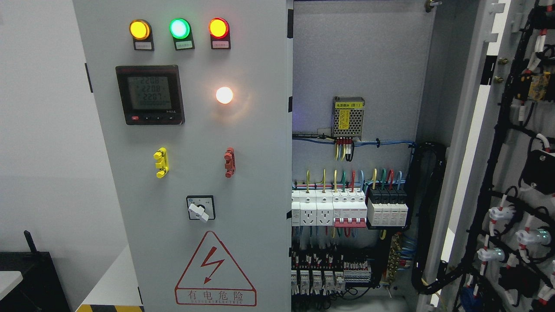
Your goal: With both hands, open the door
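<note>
The electrical cabinet (360,65) fills most of the view with two doors: the left door (195,173) is closed, while the right door (507,173) is swung wide open at the picture's right, its wired inner face cut off by the edge. The closed door carries three lit indicator lamps (179,28) (yellow, green, red), one digital meter (150,95), one white glowing lamp (224,95), two handles (yellow and red), one rotary switch (200,209) and one warning triangle (215,271). Inside sit one power supply (347,118) and a row of breakers (349,208), the lower terminals too small to count; neither robot hand appears, so their state cannot be told.
</note>
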